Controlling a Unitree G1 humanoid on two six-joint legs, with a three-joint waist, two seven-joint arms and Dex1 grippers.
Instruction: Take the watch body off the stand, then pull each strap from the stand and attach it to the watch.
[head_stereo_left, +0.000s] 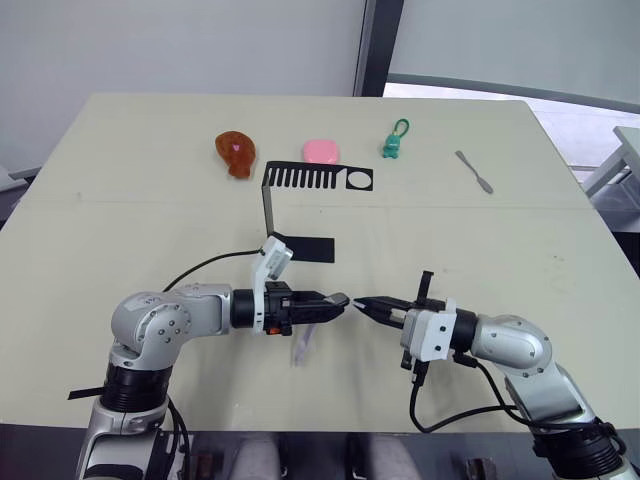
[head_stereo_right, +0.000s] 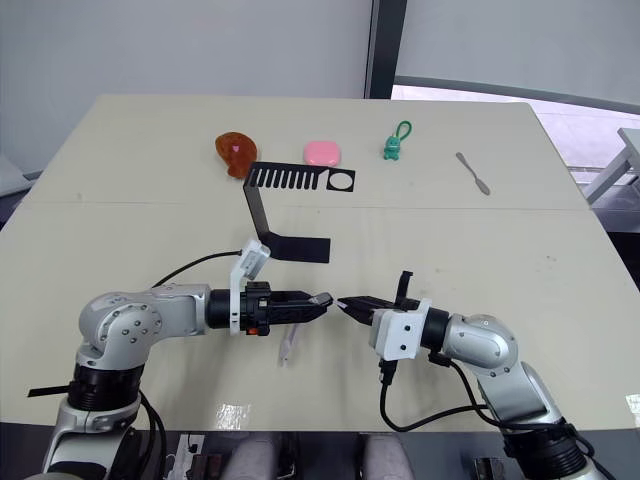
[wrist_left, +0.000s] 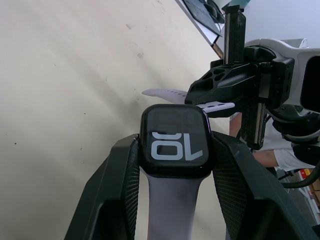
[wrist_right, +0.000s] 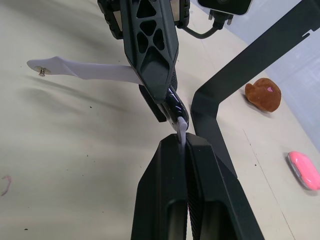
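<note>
Left gripper (head_stereo_left: 340, 299): closed on the small square black watch body (wrist_left: 174, 141) with rounded corners, clamped by its two side edges, screen up in the left wrist view; held above the table near the front edge, left of centre.
First strap: one narrow pale lavender-white band (wrist_right: 92, 70) already hangs from the watch body's near-left end, its pin tip trailing toward the table.
Right gripper (head_stereo_left: 372, 305): fingers pinched shut on the second pale lavender-white strap (wrist_right: 181, 125), whose free end meets the exposed edge of the watch body.
Stand (head_stereo_left: 300, 205): thin black metal, flat base and slotted top bar, far of the grippers and now bare.
Step in hand, as I judge it: seating the second strap.
How to do it well: keep the left grip rigid, line the strap end square with the case slot, then push straight along the slot without twisting.
Risk: a tilted entry may jam or slip the watch body.
Beige table (head_stereo_left: 120, 200): the other items lie well apart at the far side.
</note>
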